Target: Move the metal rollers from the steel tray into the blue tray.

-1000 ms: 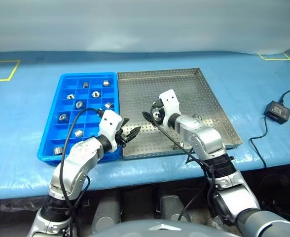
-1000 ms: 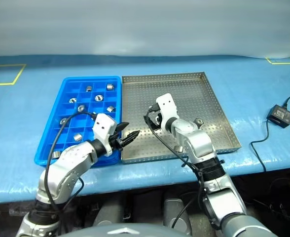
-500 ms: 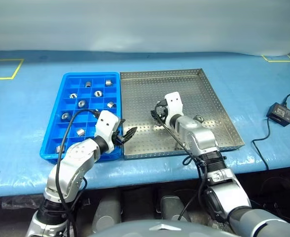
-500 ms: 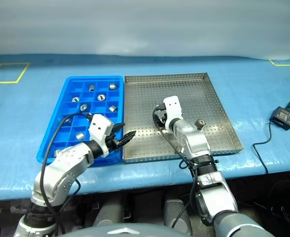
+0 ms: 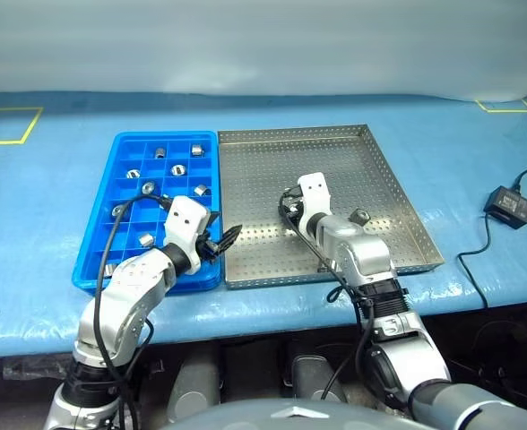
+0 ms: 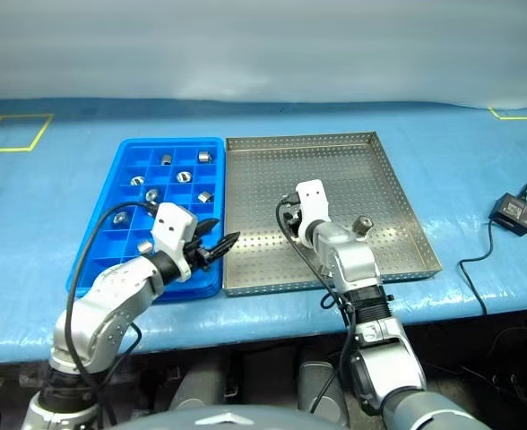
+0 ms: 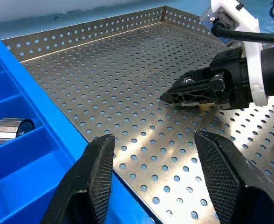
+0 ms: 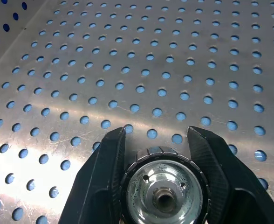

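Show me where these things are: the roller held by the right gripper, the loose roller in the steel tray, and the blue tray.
held roller [image 8: 163, 186], right wrist view, its end face.
loose roller [image 6: 363, 224], right eye view, its top.
blue tray [image 5: 96, 235], left eye view, its left rim.

shiny metal roller [image 8: 162, 186], perforated steel tray [image 5: 335, 161] (brushed sheen), glossy blue plastic tray [image 5: 102, 242]

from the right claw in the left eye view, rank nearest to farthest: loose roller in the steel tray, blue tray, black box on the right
1. Loose roller, just right of the right claw, in the steel tray.
2. Blue tray, to its left, beside the steel tray.
3. Black box, far right on the table.
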